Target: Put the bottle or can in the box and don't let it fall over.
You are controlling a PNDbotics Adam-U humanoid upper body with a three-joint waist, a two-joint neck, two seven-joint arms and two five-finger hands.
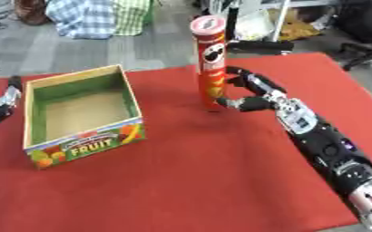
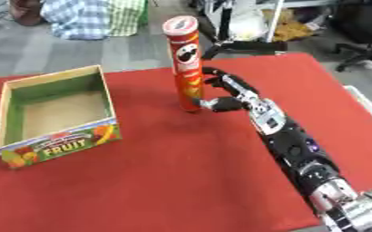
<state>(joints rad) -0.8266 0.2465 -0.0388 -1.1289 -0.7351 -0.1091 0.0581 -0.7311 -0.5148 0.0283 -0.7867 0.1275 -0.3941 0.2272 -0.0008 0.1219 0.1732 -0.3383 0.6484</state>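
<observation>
Near the upper middle of the frame, the can (image 1: 210, 63) is standing upright on the red cloth (image 1: 221, 181), to the right of the box (image 1: 78, 113) and apart from it. The right hand (image 1: 252, 93) is reaching in from the lower right, and its fingers are spread open at the lower part of the can while the thumb is coming to it from the near side. I judge that the hand is taking the can low because the tube is tall and narrow, so it can tip easily; whether the fingers are already pressing the wall, I cannot tell for sure, but they are lying against it.

At the left edge, the left hand (image 1: 7, 97) is showing only partly, just beside the box; I cannot tell how its fingers are.

The can is a smooth red cylinder with a printed face and a pale flat lid, probably of stiff card. The box is an open cardboard tray with green inner walls, a plain brown floor and fruit pictures on its front. The cloth is looking soft and matte, so the can will probably not be sliding on it. The box is standing open and waiting, with nothing inside.
</observation>
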